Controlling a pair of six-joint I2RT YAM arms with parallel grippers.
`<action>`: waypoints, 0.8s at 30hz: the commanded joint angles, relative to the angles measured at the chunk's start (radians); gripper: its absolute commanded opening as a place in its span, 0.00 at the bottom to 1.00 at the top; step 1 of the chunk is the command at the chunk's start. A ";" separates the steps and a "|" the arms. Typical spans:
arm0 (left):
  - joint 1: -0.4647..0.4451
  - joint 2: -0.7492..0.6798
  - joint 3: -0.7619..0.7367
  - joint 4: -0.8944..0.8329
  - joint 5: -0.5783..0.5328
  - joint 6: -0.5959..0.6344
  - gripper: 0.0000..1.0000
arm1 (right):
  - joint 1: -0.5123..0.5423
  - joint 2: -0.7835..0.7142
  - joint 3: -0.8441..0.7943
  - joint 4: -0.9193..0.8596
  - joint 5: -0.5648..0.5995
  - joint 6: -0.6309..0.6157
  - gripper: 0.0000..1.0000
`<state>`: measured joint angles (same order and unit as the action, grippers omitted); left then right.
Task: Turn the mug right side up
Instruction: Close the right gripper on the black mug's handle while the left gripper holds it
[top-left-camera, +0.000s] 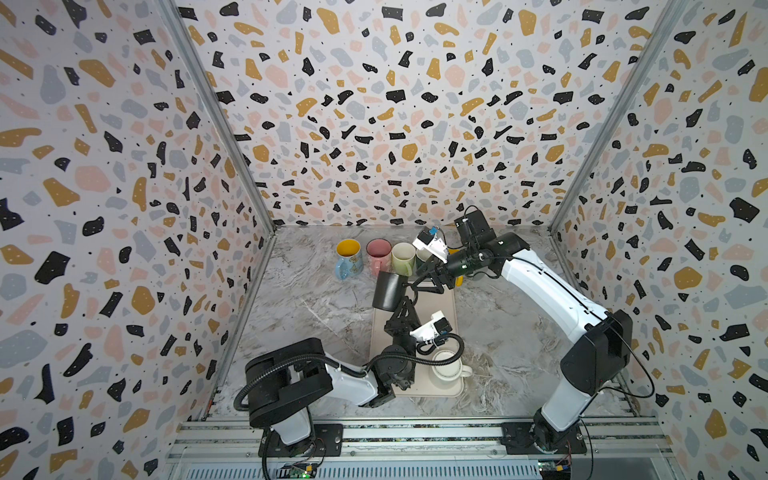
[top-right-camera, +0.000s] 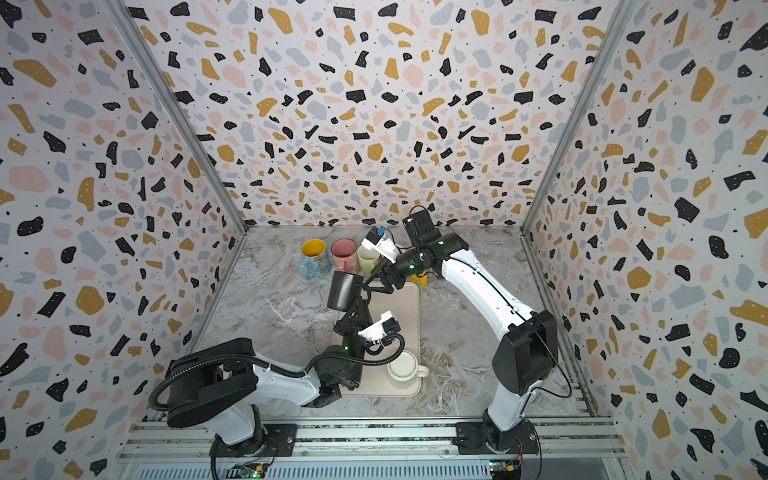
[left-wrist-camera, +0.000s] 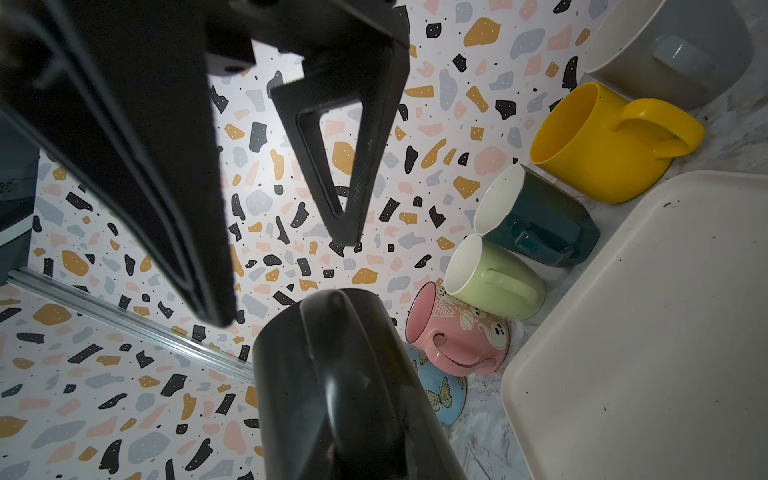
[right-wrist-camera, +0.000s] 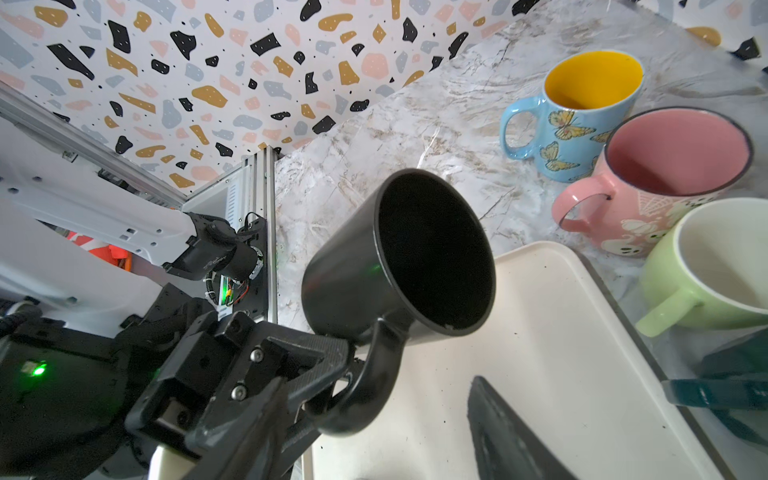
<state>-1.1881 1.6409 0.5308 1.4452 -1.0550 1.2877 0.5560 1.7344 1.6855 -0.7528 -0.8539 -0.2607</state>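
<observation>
Pinching the handle of the black mug (top-left-camera: 388, 291), the left gripper (top-left-camera: 408, 293) holds it tilted in the air at the far left corner of the tray (top-left-camera: 451, 305) in both top views. The right gripper (top-left-camera: 419, 279) sits just beside the mug, jaws spread. A white mug (top-left-camera: 446, 368) stands on the tray's near end.

Left wrist view: the black mug (left-wrist-camera: 332, 395) is close up, handle facing the camera. The right gripper (left-wrist-camera: 282, 280) has its fingers apart and holds nothing.

Right wrist view: the mug's (right-wrist-camera: 374, 270) mouth faces the camera, and the left gripper (right-wrist-camera: 328, 374) is clamped on the handle over the tray (right-wrist-camera: 561, 332). The blue mug (right-wrist-camera: 552, 137), pink mug (right-wrist-camera: 648, 195) and green mug (right-wrist-camera: 681, 291) stand upright on the table.
</observation>
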 joint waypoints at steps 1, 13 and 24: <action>-0.010 0.003 0.052 0.400 0.029 0.056 0.00 | 0.005 0.020 0.000 -0.038 -0.017 0.022 0.67; -0.016 0.017 0.055 0.402 0.039 0.080 0.00 | 0.010 0.072 0.008 -0.045 -0.038 0.050 0.49; -0.016 0.022 0.059 0.401 0.048 0.100 0.00 | 0.024 0.112 -0.001 -0.073 -0.051 0.051 0.33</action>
<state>-1.1946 1.6802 0.5468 1.4429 -1.0542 1.3659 0.5674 1.8194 1.6855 -0.7914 -0.9089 -0.1974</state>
